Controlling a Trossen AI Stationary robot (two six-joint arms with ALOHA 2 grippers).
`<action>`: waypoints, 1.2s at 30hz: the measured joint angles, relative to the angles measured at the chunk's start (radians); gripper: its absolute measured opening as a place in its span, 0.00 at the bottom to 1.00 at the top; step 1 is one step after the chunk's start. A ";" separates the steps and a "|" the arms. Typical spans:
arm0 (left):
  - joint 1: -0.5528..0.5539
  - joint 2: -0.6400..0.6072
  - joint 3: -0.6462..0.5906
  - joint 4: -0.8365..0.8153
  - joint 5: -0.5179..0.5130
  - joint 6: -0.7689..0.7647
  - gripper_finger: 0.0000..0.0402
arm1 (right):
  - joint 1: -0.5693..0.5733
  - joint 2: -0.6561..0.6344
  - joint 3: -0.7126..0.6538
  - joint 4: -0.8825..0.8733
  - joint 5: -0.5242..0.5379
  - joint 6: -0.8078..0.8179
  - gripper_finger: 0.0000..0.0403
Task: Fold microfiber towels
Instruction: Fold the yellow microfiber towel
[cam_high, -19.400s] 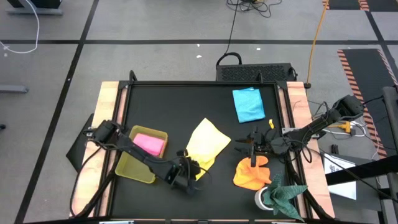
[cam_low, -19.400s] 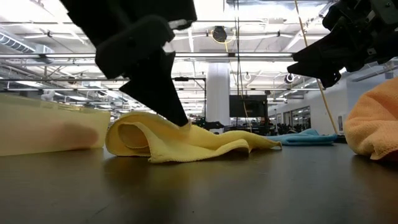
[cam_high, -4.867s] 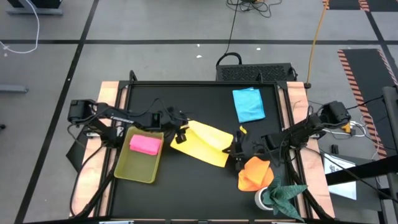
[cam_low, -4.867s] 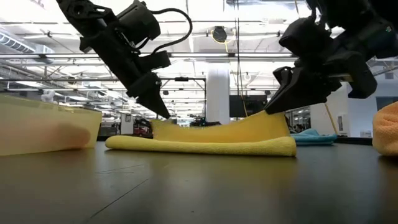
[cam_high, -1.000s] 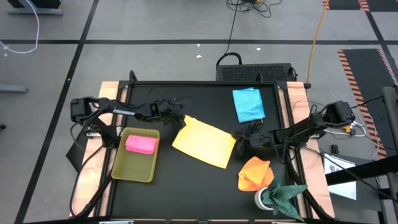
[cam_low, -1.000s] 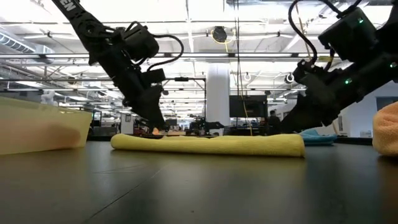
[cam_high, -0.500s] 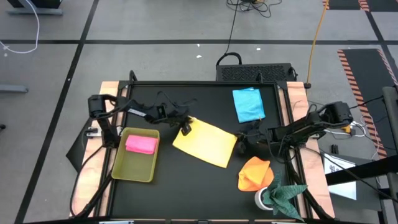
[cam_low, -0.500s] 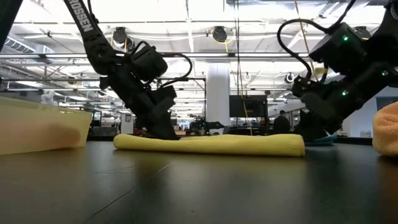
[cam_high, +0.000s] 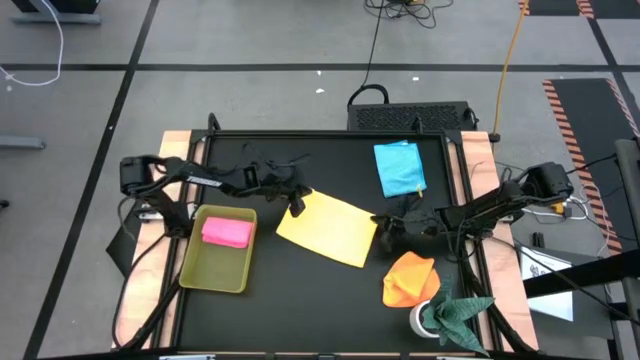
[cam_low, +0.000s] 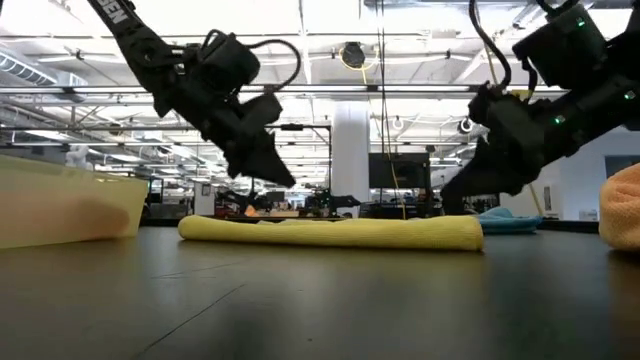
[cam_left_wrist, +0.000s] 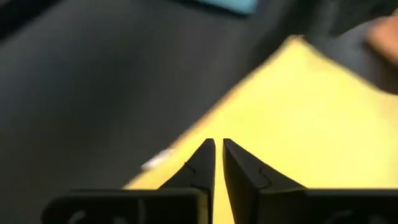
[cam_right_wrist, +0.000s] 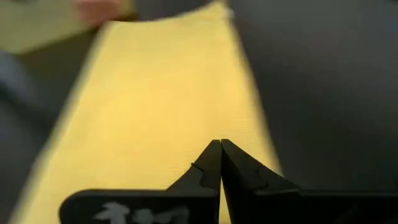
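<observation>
High view: yellow towel lies flat mid-table, folded in half, w/ left gripper at its far-left corner and right gripper at its far-right corner, each just at the cloth's edge. Pink towel sits folded in tray, well off from left gripper; blue towel is beyond right gripper, orange towel just in front of it, both folded-looking. Low view: vs a sec ago both grippers have clenched and lifted; left gripper hangs clear above the towel's end, nothing in it, right one low by the other end, contact hard to judge. Towel still flat, so the pinch looks to have missed or slipped, at least on the left; next fold prob. needs a re-grasp. Left wrist view: fingers nearly together, empty, towel ahead & below. Right wrist view: fingers fully clenched, towel ahead; no cloth visibly caught.
</observation>
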 joint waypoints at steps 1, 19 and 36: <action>-0.007 0.007 0.000 0.023 0.019 0.003 0.06 | 0.001 0.014 0.006 0.018 -0.030 -0.007 0.00; 0.022 0.200 0.000 0.098 -0.155 0.030 0.02 | -0.013 0.116 0.029 -0.182 -0.042 0.134 0.00; -0.203 0.141 0.068 -0.005 -0.040 0.032 0.04 | 0.051 0.088 0.027 -0.139 -0.050 0.099 0.00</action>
